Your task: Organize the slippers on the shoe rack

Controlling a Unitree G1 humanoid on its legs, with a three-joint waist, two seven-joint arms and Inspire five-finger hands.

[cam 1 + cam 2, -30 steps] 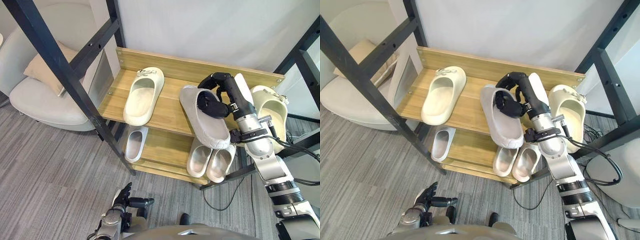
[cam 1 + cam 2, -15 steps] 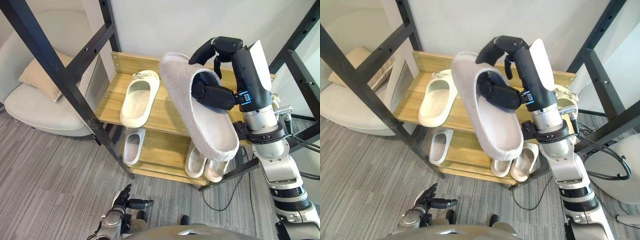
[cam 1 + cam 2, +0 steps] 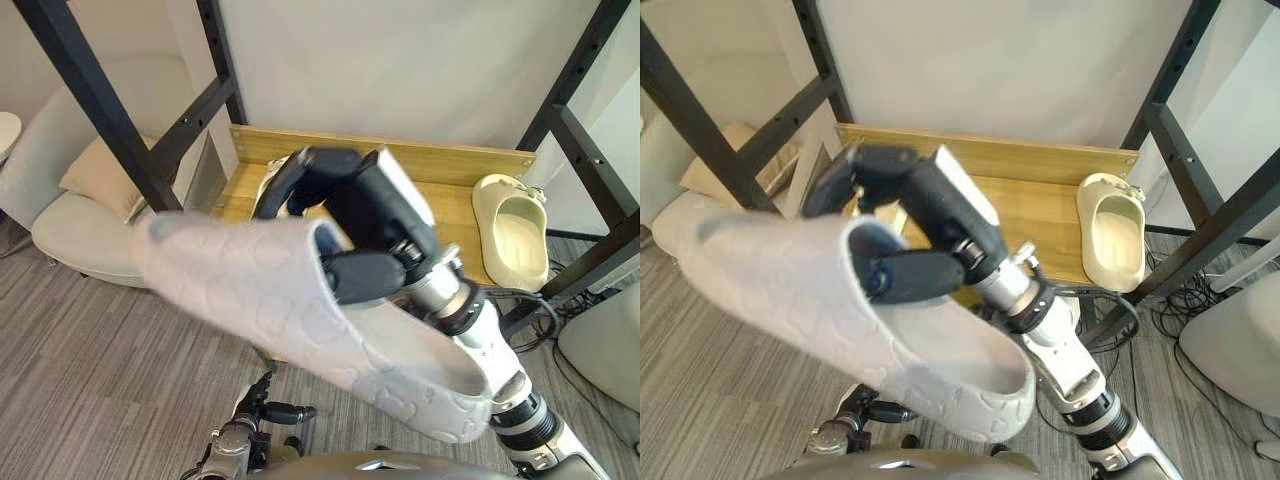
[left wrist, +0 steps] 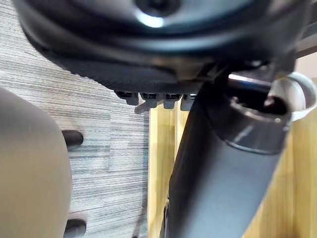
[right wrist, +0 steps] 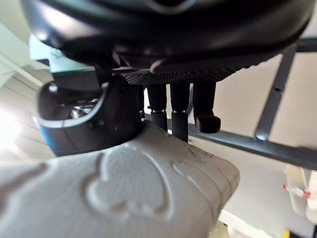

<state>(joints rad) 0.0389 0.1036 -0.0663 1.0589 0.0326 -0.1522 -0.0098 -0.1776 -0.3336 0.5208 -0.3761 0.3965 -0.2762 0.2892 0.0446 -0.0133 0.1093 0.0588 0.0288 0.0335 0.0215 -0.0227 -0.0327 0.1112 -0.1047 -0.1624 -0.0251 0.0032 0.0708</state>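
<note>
The pale grey foam slipper with the embossed, heart-like pattern [image 3: 300,310] is up in the air, well clear of the shoe rack and close under my head camera. Its long axis runs slantwise across the eye views, one end toward my left and high, the other toward my right and low.

My right hand [image 3: 345,190] is clamped on it near the middle. The fingers [image 3: 300,165] curl over the outer wall, and the thumb [image 3: 365,275] is tucked inside the foot opening. In the right wrist view the fingertips [image 5: 181,119] sit right on the slipper's rim.

The relation that matters is this one: the light wooden top shelf [image 3: 450,205] lies beyond and below the slipper, and the slipper sits skewed to it. I judge that my right wrist has to turn the slipper before I set it down.

At the shelf's right end a cream clog-style slipper [image 3: 515,225] lies with its opening facing up. A bare stretch of wood runs between it and my hand — the likeliest landing spot. The top shelf's left part is hidden behind my hand, so I cannot tell what lies there.

My left hand [image 3: 250,400] hangs low over the grey carpet floor [image 3: 100,340], fingers relaxed and holding nothing, well away from the rack. The right hand is the one placed to finish.

To the left, beyond a black metal frame post [image 3: 100,100], a white armchair [image 3: 70,230] holds a beige cushion [image 3: 100,170].
</note>
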